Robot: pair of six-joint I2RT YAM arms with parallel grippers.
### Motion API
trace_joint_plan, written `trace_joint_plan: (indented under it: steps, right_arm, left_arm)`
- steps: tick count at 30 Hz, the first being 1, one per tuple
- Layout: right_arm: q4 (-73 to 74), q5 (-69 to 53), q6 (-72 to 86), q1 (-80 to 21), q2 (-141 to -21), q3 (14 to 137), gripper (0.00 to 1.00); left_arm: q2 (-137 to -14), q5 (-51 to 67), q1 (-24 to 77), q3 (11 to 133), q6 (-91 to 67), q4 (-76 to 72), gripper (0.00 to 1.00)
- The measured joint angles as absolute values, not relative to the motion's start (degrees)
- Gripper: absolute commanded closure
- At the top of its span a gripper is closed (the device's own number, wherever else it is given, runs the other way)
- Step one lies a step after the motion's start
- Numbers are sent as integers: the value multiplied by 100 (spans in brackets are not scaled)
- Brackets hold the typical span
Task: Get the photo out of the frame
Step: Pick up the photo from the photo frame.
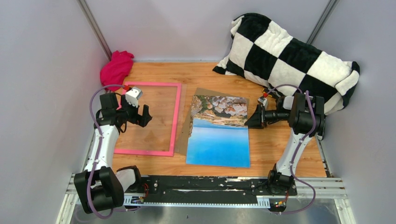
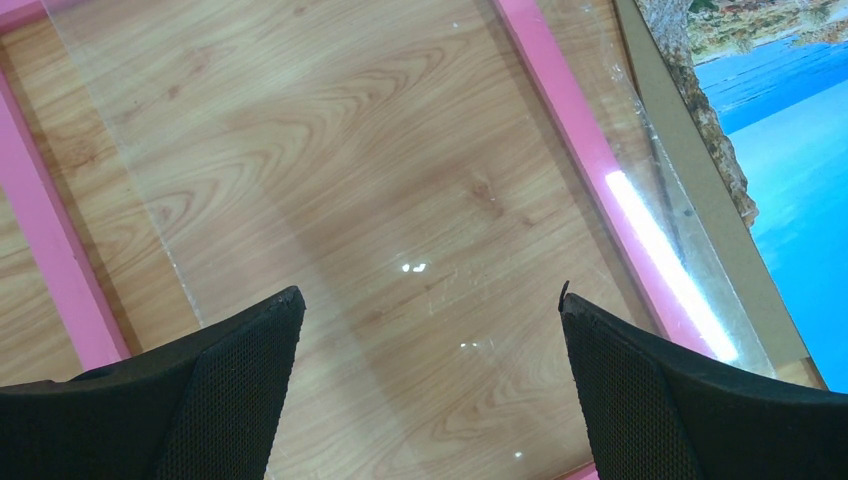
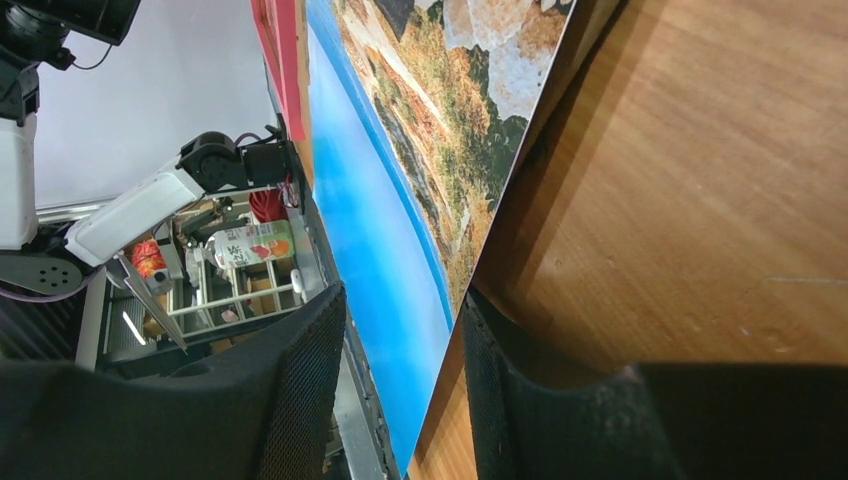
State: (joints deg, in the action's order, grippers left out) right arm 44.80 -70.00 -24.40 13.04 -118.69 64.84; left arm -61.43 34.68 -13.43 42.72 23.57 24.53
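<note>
now, photo point(image 1: 218, 135): out of the frame point(image 1: 176, 116), lying on a brown board point(image 1: 204, 92), sea end nearest the arms.
frame: pink, flat on the wooden surface point(image 1: 268, 149), just left of the photo.
left fingers point(image 2: 230, 400): wide apart, above the frame's clear pane point(image 2: 400, 200).
right fingers point(image 3: 250, 400): half open, astride the photo's right edge.

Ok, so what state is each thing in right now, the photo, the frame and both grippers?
the photo: out of the frame, lying on the brown board.
the frame: lying flat, no photo in it, clear pane shifted over its right side.
left gripper: open, above the pane.
right gripper: open, jaws either side of the photo's edge.
</note>
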Motion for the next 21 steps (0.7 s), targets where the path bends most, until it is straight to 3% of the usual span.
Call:
trace_joint_plan:
  steps: [21]
  right_arm:
    - [4998, -7177, -2707, 1004, -12022, 6930, 55]
  left_arm:
    - [-6143, 3426, -1343, 4272, 2357, 2453, 0]
